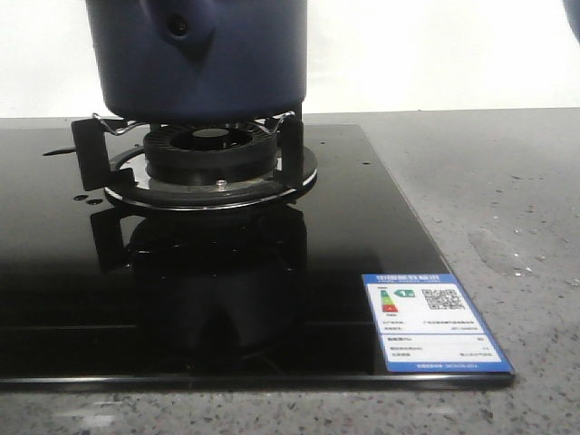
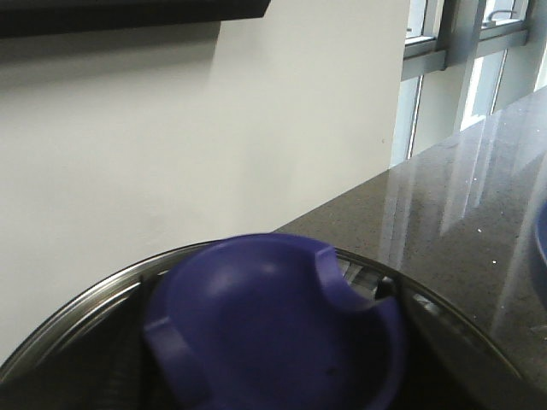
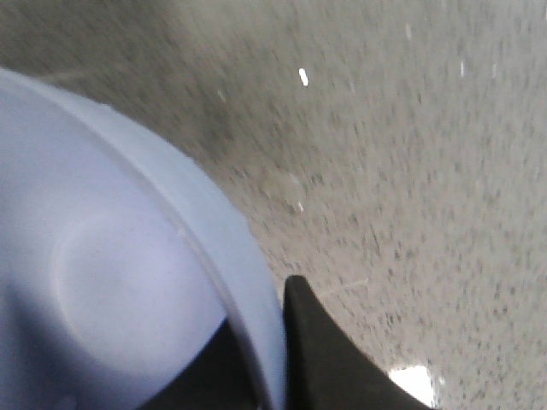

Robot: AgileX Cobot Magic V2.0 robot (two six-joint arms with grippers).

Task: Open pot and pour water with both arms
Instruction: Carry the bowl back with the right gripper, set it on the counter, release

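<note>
The dark navy pot (image 1: 199,54) stands on the burner stand (image 1: 210,154); its top is cut off by the front view. In the left wrist view the lid's blue knob (image 2: 273,325) fills the space between the jaws of my left gripper (image 2: 273,376), with the lid's steel rim (image 2: 77,316) arcing round it. The fingers are mostly hidden by the knob. My right gripper (image 3: 278,342) is shut on the rim of a light blue bowl (image 3: 111,282), with one black finger (image 3: 325,359) outside the rim. Neither gripper shows in the front view.
The burner sits on a black glass cooktop (image 1: 362,227) with a blue and white label (image 1: 433,322) at its front right corner. Grey speckled counter (image 1: 507,199) lies to the right and under the bowl (image 3: 410,128). A blue sliver (image 1: 575,18) shows at the top right.
</note>
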